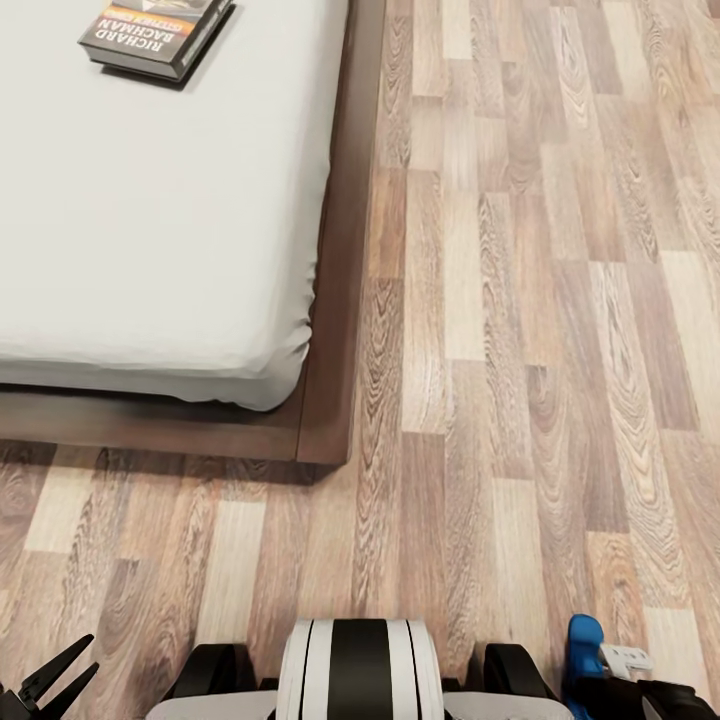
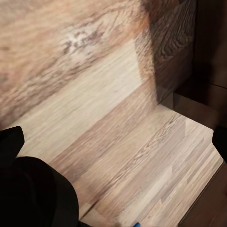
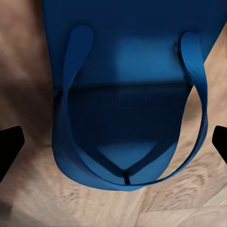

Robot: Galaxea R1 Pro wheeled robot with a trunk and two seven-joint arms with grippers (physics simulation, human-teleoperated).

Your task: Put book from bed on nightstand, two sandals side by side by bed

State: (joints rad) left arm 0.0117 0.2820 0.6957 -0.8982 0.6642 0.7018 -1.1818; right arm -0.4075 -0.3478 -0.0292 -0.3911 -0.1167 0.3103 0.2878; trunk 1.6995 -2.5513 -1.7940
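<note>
The book, a dark paperback with white lettering, lies on the pale mattress of the bed at the far left. Its dark wooden frame ends in a corner ahead of me. One blue sandal lies sole-down on the plank floor, straps up. My right gripper is open just above it, a fingertip off each side and apart from it. In the head view the sandal pokes out beside my right arm. My left gripper is open and holds nothing. The nightstand is out of view.
Light wood-plank floor stretches to the right of the bed and in front of my base. The left wrist view looks over bare floor towards a dark wooden edge.
</note>
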